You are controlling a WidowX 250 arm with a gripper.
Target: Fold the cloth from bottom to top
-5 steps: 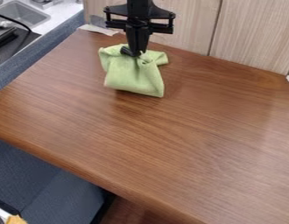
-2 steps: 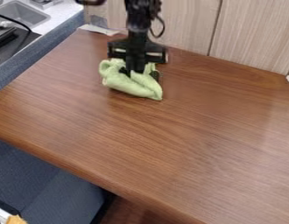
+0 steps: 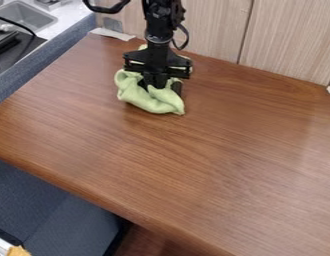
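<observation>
The black gripper [image 3: 160,86] hangs over the upper left part of the wooden table, low against the cloth. Its fingers are nearly closed, with green fabric showing beside and in front of them. The light green cloth [image 3: 152,100] lies bunched and wrinkled under the gripper, its near edge rolled into a thick fold. A bit of the cloth shows behind the gripper, and the middle is hidden by it.
The brown wooden table [image 3: 214,165] runs to a pale wood-grain panel [image 3: 288,40] at the back. At the upper left stands a counter with a toy sink [image 3: 27,16]. White tape [image 3: 111,34] marks the table's back left corner.
My gripper has come nearer the camera and lower in the view, and its fingers have opened slightly. The cloth's near part, flat before, is now crumpled into a thick fold.
</observation>
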